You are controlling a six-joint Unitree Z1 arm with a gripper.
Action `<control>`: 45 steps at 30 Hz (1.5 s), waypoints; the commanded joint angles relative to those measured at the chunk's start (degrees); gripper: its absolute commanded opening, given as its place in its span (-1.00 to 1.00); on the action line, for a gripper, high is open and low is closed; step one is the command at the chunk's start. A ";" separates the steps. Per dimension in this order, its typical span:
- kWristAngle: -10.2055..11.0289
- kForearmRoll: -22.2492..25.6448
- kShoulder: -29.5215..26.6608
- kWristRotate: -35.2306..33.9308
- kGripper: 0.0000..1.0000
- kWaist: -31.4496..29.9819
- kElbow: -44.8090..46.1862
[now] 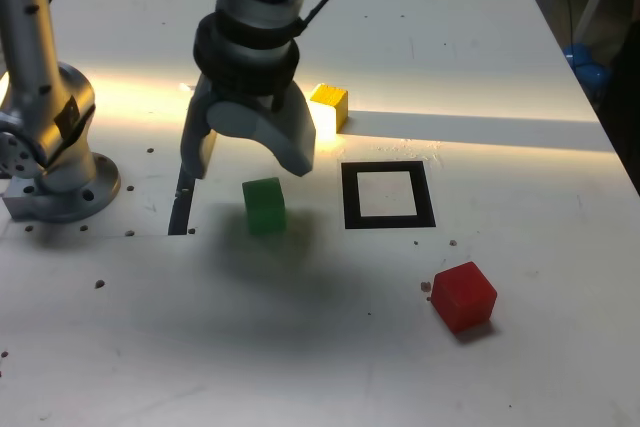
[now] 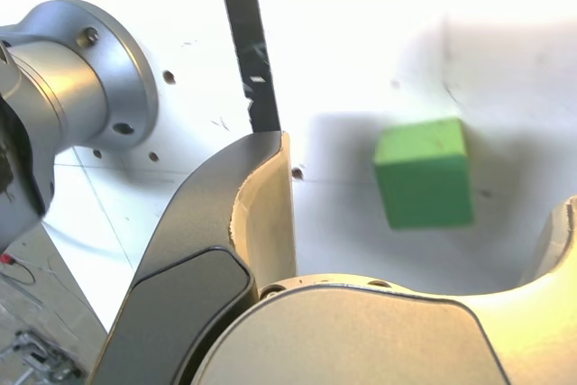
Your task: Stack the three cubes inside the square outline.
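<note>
The green cube rests on the white table, just below my gripper, which hangs over it with its jaws wide open and nothing held. In the wrist view the green cube lies in the gap between the two fingers, touching neither. The yellow cube sits behind the gripper, in a bright band of light. Toward the exterior view's right lies the square outline, with nothing inside it. Nearer the front right sits the red cube.
The arm's grey base stands at the exterior view's left, also seen as the base in the wrist view. A narrow black strip runs on the table beside the gripper. The table's edge is far right.
</note>
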 commanded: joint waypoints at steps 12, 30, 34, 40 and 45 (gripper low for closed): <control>-0.63 11.37 12.08 -1.03 0.98 -8.16 -22.98; -2.81 17.13 26.71 -7.59 0.98 -9.32 -46.77; -3.33 17.58 29.25 -9.93 0.98 -9.33 -50.11; -4.03 18.01 32.63 -12.61 0.96 -9.16 -54.14; -5.18 18.04 35.92 -13.79 0.95 -8.66 -56.51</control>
